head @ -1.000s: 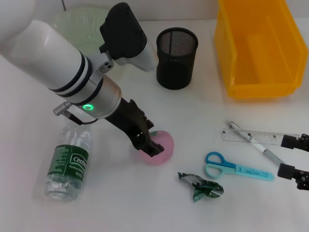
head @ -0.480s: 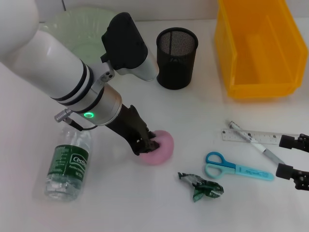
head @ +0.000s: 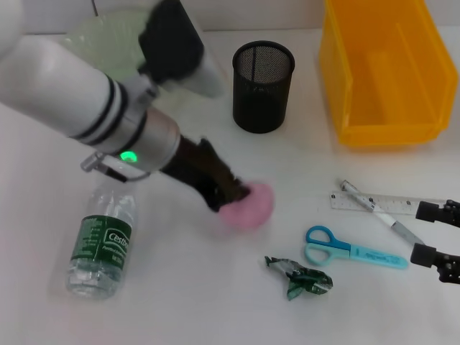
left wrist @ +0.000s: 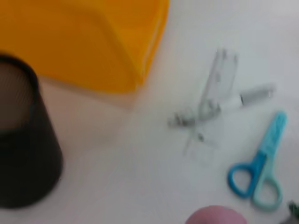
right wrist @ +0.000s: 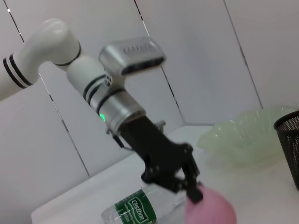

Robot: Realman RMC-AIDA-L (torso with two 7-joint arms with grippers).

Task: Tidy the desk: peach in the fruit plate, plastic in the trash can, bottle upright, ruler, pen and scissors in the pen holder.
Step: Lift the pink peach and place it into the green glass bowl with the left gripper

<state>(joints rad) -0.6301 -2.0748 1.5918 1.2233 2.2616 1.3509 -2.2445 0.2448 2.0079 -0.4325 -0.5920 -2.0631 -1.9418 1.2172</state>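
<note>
Head view: left gripper (head: pixel 241 192) jaws clamped on peach (head: pixel 249 205), scissors (head: pixel 352 249) at 4 o'clock; right gripper (head: pixel 436 241) jaws wide, parked beside ruler (head: pixel 374 203).

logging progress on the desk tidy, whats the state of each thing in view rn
peach: gripped by the left gripper, not in the plate
fruit plate: empty as far as visible
bottle: lying on its side, cap on
pen holder: upright, empty
trash can: upright, empty
plastic: crumpled, on the desk
scissors: closed, flat on the desk
ruler: flat, under the pen
right gripper: jaws open, beside the pen
</note>
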